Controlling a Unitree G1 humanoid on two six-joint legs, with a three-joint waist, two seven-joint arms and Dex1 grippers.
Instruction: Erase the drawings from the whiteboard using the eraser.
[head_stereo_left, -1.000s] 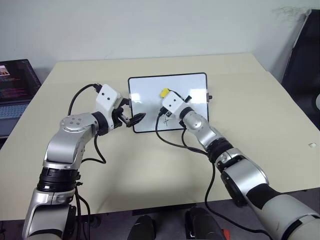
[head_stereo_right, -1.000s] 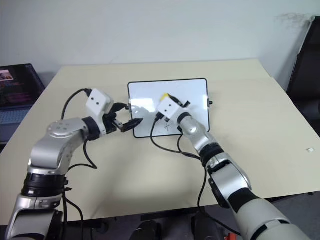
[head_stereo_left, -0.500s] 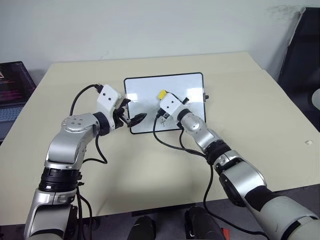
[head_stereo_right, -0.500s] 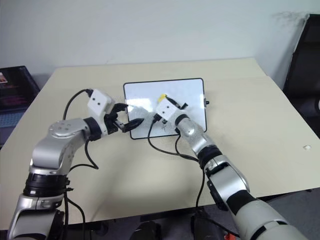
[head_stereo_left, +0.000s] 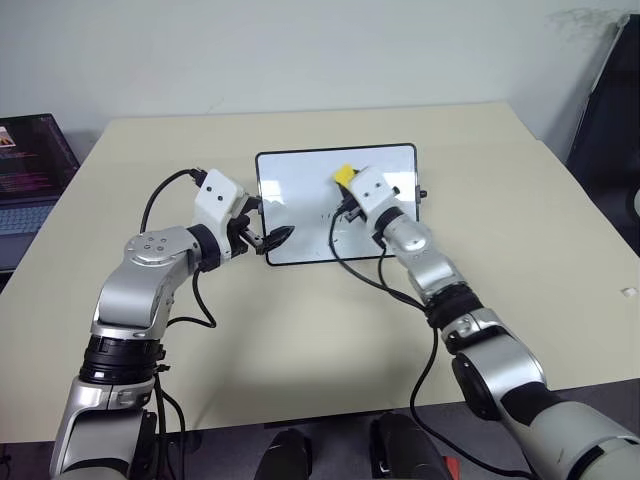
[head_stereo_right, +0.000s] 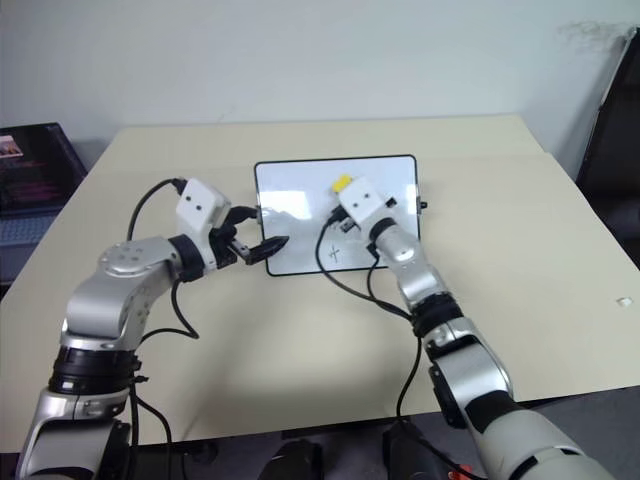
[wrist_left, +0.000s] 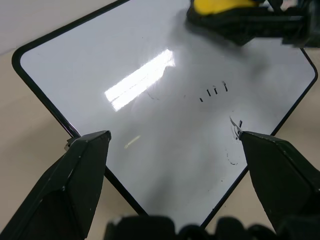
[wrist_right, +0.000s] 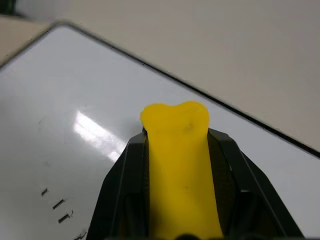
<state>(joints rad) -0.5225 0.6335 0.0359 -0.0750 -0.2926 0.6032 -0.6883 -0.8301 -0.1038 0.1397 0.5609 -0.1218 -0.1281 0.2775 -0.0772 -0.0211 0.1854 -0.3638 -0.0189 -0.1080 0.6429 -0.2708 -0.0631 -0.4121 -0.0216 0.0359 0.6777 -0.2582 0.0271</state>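
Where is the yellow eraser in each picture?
Left eye view: the eraser sits over the whiteboard's upper middle, held by the right end effector.
Right eye view: same spot.
Left wrist view: top edge.
Right wrist view: centre, between black fingers.
Shared landmark: the three short dashes.

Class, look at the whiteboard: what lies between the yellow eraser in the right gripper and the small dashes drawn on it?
Bare white board. In the right wrist view nothing lies between the eraser and the dashes on the whiteboard.
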